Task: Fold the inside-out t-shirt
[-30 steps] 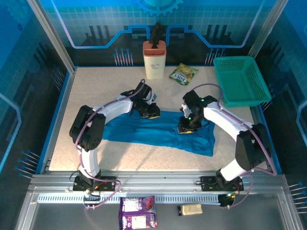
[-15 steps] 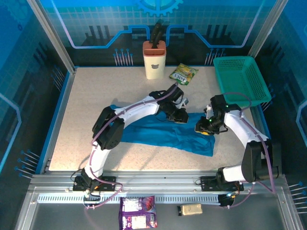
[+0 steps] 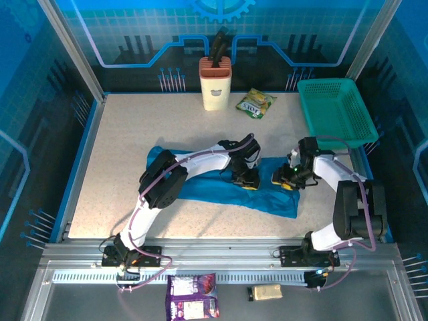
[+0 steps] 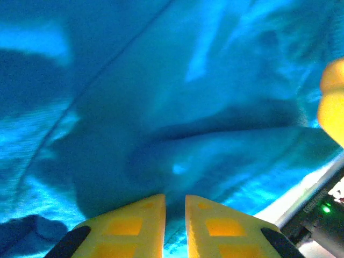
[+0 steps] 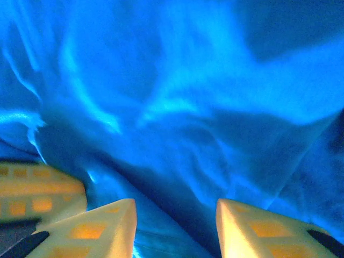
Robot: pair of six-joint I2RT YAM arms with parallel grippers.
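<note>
Tabletop [image 3: 120, 134] holds blue t-shirt [image 3: 200, 190]; left tool [image 3: 245, 183] slightly parted over it, right tool [image 3: 283, 180] parted.

Both arms, the left arm [image 3: 200, 159] and the right arm [image 3: 336, 172], are built from white links joined by black cylindrical joints. Thin purple cables [image 3: 332, 138] are looped along each. The left gripper [image 4: 174, 200] and the right gripper [image 5: 176, 204] are fitted with yellow wedge-shaped fingers [image 4: 134, 226] marked with orange square recesses. A green light [image 4: 325, 208] is lit on a black housing.

Plain medium-blue t-shirt [image 3: 207, 190], teal mesh basket [image 3: 334, 114], speckled beige table [image 3: 120, 144]; yellow-green snack packet [image 3: 255, 102]
</note>
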